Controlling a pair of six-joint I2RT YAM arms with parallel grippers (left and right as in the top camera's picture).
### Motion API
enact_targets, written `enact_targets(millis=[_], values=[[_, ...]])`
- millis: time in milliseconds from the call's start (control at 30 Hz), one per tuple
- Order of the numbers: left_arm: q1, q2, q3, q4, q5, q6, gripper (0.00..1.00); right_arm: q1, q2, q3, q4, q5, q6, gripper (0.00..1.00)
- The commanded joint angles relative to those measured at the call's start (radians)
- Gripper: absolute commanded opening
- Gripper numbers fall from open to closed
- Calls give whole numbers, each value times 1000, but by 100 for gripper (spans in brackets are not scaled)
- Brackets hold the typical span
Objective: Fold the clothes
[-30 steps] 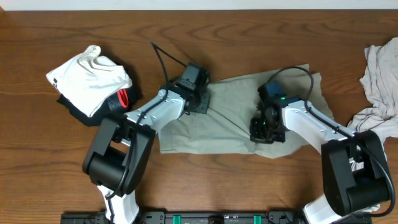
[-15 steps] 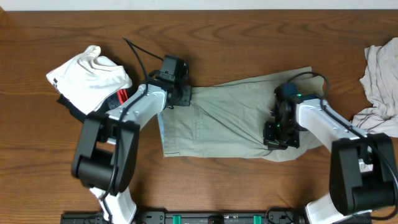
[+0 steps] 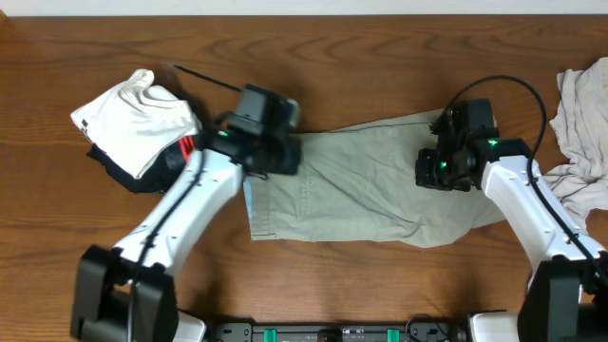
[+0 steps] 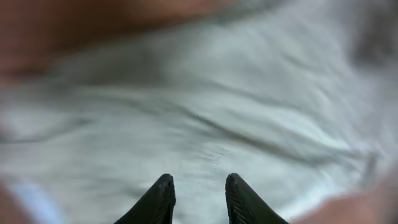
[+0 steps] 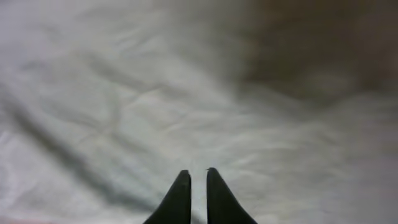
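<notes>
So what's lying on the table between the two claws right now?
The khaki shorts, spread out flat. Their cloth fills the stretch from the left claw to the right claw. The overhead view shows this.

Grey-green shorts (image 3: 361, 185) spread flat, lightly wrinkled, centre of table (image 3: 380, 285).

A worktop (image 3: 380, 290) of dark brown wood with long, wavy grain fills the overhead view. A pale strip (image 3: 304, 6) runs along its far edge. A black rail (image 3: 332, 333) with green fittings lies along its near edge.
</notes>
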Motion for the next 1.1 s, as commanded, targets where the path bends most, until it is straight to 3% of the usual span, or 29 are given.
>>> enact_targets(millis=[0,133,233,433,600,833,1067], values=[[-89,53,-50,20,137,-17,30,-22,43,4,30,183,97,8],[-166,121,-56,58,117,-15,29,-38,74,4,78,107,95,6],[-198,179,-56,51,33,-37,23,-42,93,4,132,108,51,7],[-202,279,-56,12,29,-128,12,-62,109,4,237,107,-30,11],[-181,293,-56,-70,28,-235,11,-88,120,4,240,109,-30,11],[-125,293,-56,-151,-29,-241,9,-108,238,3,290,115,-26,11],[-111,293,-56,-161,-56,-224,9,-151,369,5,492,119,4,10]])
